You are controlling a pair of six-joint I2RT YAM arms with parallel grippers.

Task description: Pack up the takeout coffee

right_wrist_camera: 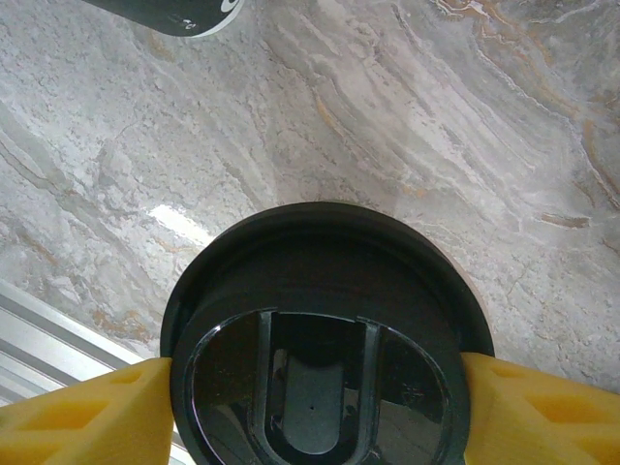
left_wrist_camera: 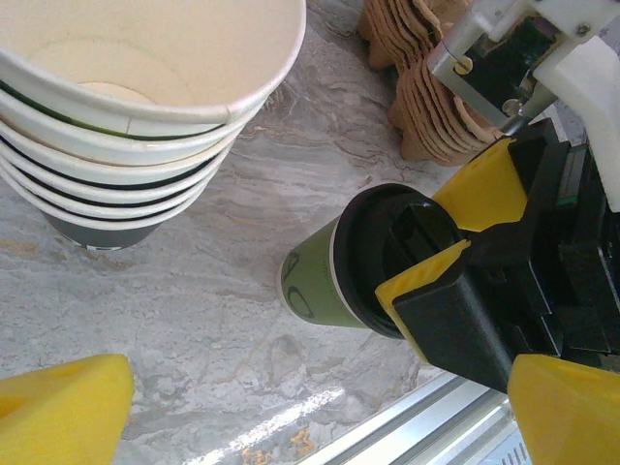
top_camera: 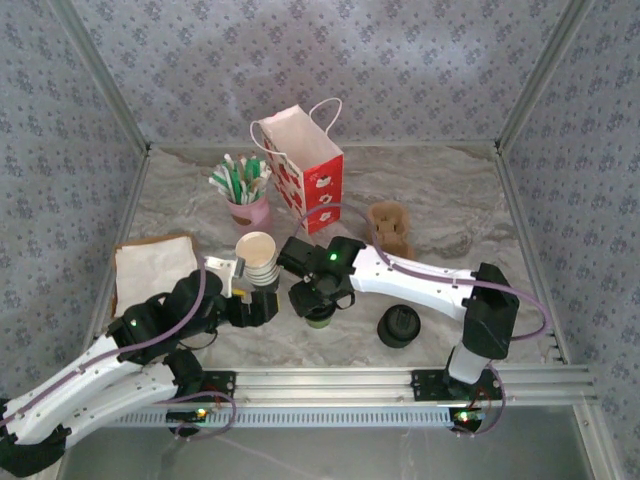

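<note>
R tool point(left_wrist_camera: 431, 232) clamped on takeout coffee point(left_wrist_camera: 315, 281); L tool point(top_camera: 258, 303) wide open, empty.

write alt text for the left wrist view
The right pincer grips the black lid of a green takeout coffee standing on a marble table. A stack of white cups stands upper left, brown cup carriers upper right.

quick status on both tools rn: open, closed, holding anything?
Left tool: open, holding nothing.
Right tool: closed on the takeout coffee, fingers either side of its black lid.
</note>
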